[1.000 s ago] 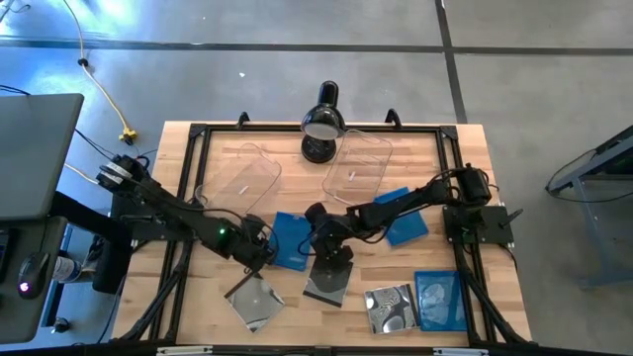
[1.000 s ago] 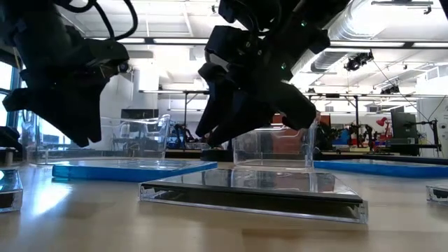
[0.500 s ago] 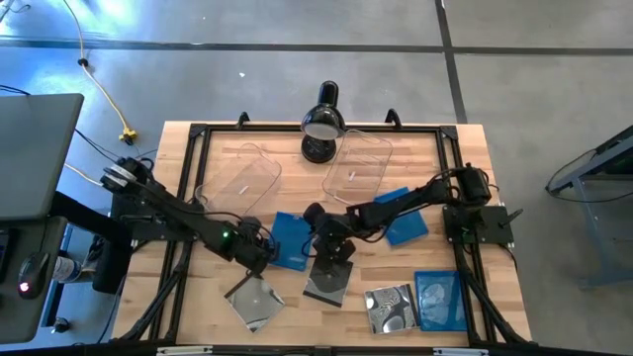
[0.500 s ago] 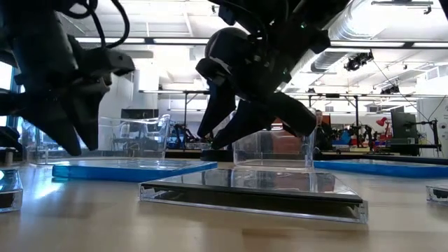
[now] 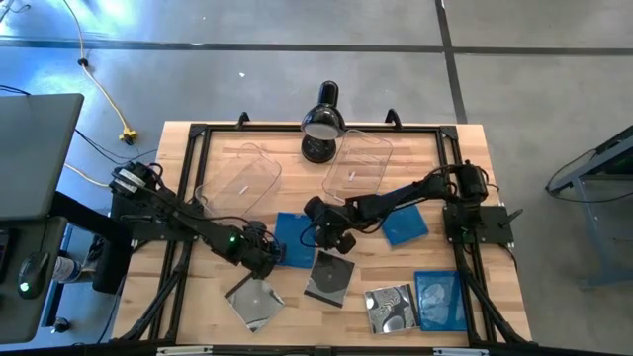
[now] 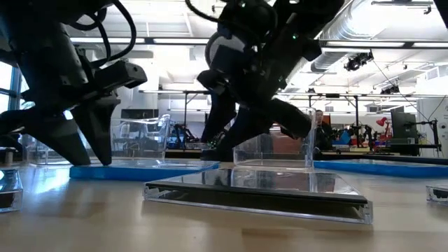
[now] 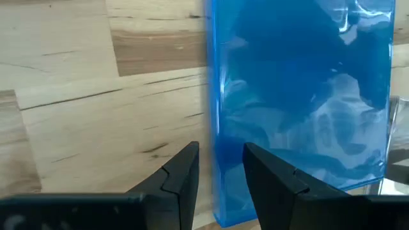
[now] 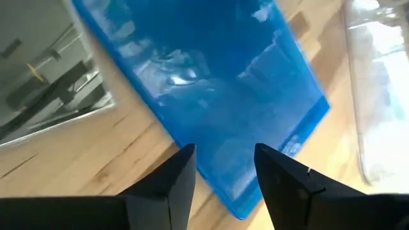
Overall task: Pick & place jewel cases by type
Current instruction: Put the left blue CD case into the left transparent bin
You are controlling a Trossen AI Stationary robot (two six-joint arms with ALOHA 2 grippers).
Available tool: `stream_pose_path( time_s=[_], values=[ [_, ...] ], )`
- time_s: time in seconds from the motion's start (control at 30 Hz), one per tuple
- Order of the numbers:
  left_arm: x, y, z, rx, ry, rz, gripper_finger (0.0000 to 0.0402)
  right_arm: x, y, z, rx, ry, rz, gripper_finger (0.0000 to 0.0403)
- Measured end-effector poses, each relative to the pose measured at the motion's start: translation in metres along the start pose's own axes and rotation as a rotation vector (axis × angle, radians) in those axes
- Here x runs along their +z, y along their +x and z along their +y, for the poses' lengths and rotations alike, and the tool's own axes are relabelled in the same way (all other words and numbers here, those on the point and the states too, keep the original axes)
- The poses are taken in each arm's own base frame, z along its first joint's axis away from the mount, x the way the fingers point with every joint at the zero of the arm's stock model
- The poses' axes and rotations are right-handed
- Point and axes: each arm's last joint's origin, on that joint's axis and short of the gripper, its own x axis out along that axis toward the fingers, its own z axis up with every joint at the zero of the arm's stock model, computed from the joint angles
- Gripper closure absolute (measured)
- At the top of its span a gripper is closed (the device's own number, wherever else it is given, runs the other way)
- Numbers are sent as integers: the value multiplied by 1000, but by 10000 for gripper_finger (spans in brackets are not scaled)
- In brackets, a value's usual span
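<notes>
Both grippers, left (image 7: 219, 169) and right (image 8: 223, 167), hover part-open and empty-handed over one glossy, flat, square blue plastic jewel case (image 5: 293, 237) on the grainy wooden table (image 5: 188, 297).

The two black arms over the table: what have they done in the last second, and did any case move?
The right pincer drew back off the grey case toward the middle blue case, jaws open. The left pincer edged in to that blue case's near edge, open, one finger on each side. Nothing was gripped or released. That blue case and the grey case shifted slightly; the other cases, both tubs and the lamp stayed put.
</notes>
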Motion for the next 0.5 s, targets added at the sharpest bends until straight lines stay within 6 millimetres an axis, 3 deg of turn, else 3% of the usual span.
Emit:
stream_pose_path(
  time_s=[0.23, 0.5],
  values=[
    [0, 0, 0, -2, 23, -7, 282, -14, 16, 5, -108, -26, 235, 247],
    [0, 0, 0, -3, 98, -1, 282, -24, 2, -21, -100, 207, 132, 247]
  ],
)
